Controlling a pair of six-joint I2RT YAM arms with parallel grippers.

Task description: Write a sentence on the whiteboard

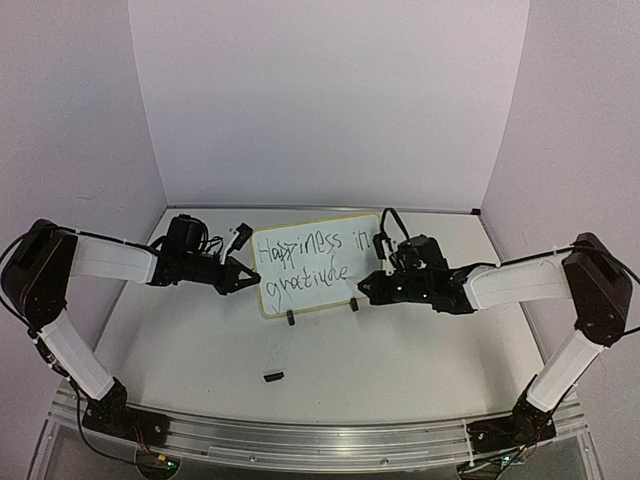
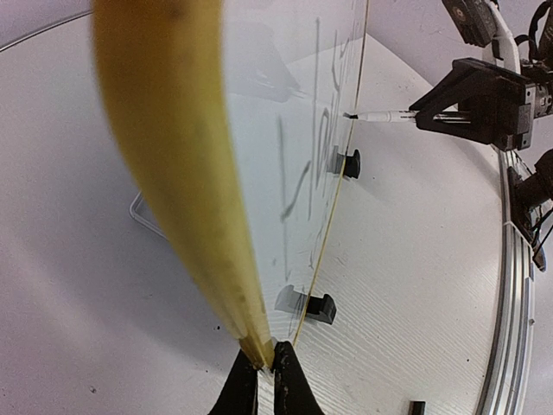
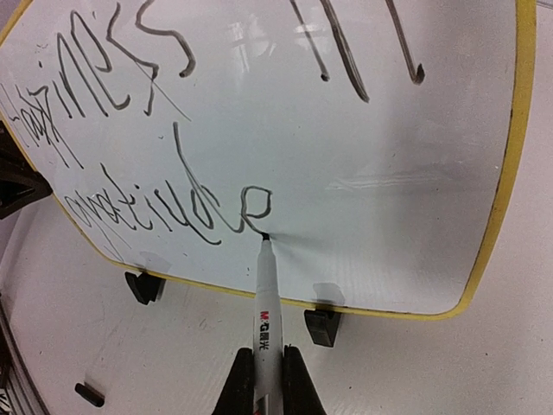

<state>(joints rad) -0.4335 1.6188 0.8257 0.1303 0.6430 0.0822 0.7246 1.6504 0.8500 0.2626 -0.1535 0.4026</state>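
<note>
The whiteboard (image 1: pixel 310 262) stands upright on two black clip feet at the table's middle. The sentence (image 1: pixel 300 260) reads "Happiness in gratitude" in two lines of black marker. My left gripper (image 1: pixel 252 277) is shut on the board's left yellow rim (image 2: pixel 186 199). My right gripper (image 1: pixel 365 290) is shut on a white marker (image 3: pixel 268 320). The marker's black tip touches the board just below the last letter "e" (image 3: pixel 257 207). The marker also shows in the left wrist view (image 2: pixel 384 116), its tip at the board's face.
A small black cap-like piece (image 1: pixel 272 376) lies on the table in front of the board; it also shows in the right wrist view (image 3: pixel 88 394). White walls enclose the table on three sides.
</note>
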